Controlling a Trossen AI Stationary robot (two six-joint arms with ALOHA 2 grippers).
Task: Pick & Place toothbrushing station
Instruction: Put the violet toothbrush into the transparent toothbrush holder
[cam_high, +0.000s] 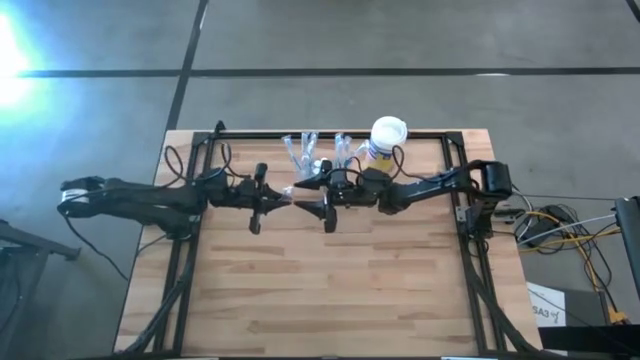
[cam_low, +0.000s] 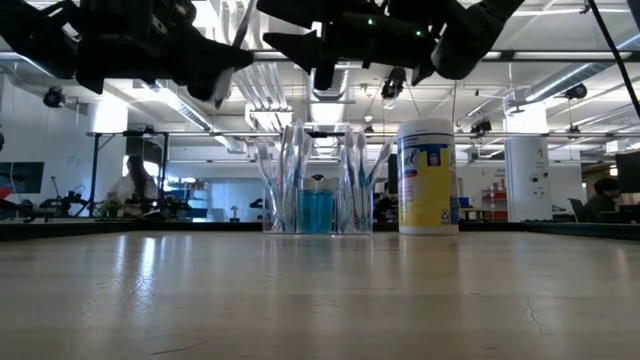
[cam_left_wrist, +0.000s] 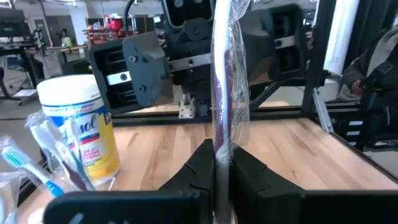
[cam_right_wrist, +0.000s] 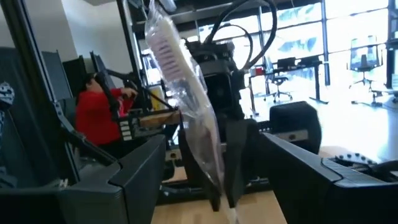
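**Left gripper holds wrapped toothbrush; station sits at far edge of table**

Both arms are raised above the table (cam_high: 330, 290), meeting near its middle. In the high view the left gripper (cam_high: 285, 197) points toward 3 o'clock and the right gripper (cam_high: 312, 197) toward 9 o'clock, tips nearly facing each other.

Left gripper: fingers (cam_left_wrist: 200, 167) pinched narrow on a wrapped toothbrush (cam_left_wrist: 225, 81), a purple handle in clear crinkled film. It stands up between the two pads, roughly vertical in the left wrist view.

Right gripper (cam_right_wrist: 217, 180): fingers spread wide. In the right wrist view the wrapped toothbrush (cam_right_wrist: 180, 106) hangs in the gap between them, touching neither finger that I can make out.

Toothbrushing station (cam_high: 318, 152): clear plastic holder, upright on the table near the far edge, at about 12 o'clock from the two grippers and apart from both. Low view shows it (cam_low: 318, 185) resting on the surface with several brushes standing in it and something blue inside.

White-lidded canister (cam_high: 386, 138) with yellow label stands just beside the station, at its 3 o'clock side.

A person in red (cam_right_wrist: 99, 115) sits in the room behind.
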